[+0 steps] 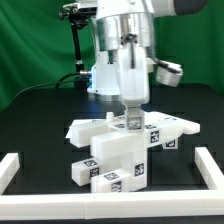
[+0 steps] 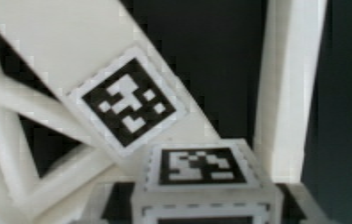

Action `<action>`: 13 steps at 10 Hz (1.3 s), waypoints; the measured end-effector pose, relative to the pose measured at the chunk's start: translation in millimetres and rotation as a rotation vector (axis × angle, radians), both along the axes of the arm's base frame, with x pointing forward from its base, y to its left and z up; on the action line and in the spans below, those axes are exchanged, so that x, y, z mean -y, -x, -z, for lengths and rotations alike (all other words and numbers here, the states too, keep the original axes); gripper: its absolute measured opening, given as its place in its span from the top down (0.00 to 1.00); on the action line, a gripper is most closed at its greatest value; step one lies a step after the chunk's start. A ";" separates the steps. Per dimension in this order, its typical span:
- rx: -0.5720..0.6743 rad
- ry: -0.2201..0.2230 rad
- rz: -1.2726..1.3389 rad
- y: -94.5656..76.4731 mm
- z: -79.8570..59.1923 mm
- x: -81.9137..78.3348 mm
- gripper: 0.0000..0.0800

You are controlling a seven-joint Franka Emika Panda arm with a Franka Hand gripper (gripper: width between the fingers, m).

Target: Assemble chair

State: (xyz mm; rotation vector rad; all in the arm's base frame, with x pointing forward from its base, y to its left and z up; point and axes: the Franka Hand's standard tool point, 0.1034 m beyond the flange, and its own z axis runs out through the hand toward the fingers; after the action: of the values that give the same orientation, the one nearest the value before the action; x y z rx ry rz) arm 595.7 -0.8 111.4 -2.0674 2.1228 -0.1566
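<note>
Holding the small tagged cube [image 1: 131, 122] atop the chair [image 1: 118, 158], fingers [image 1: 130, 110] closed on it.

Exterior view: frontal, slightly raised, toward the arm [image 1: 122, 45]; wrist view: close over the shared tagged block [image 1: 132, 122] [image 2: 199, 168]

Arm [image 1: 120, 40] upright, wrist vertical, pincer [image 1: 132, 112] pointing straight down, low; jaws closed on the cube.

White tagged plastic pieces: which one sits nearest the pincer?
The small white plastic cube on top, held between the pincer's fingers; the others lie lower or aside.
</note>
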 end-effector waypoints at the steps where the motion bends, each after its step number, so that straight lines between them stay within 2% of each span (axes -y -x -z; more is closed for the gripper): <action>1: 0.020 0.000 0.004 -2.6 0.1 12.0 0.67; 4: 0.025 -0.013 0.027 -2.7 -0.1 17.2 0.67; 5: 0.026 -0.003 -0.013 -2.4 0.6 17.0 0.54; 6: 0.026 -0.004 -0.013 -2.4 0.7 16.9 0.54; 7: 0.026 0.000 -0.026 -2.4 0.8 16.9 0.29; 8: 0.033 0.038 -0.194 -2.3 0.8 17.7 0.22; 9: 0.023 0.068 -0.361 -0.9 1.0 18.0 0.20; 11: -0.011 0.113 -0.721 -4.6 -5.7 18.9 0.19; 13: -0.044 0.157 -0.983 -2.2 -4.5 12.8 0.19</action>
State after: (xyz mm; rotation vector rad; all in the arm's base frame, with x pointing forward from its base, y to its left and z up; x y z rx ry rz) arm 597.9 -13.6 116.0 -2.9318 0.9127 -0.1356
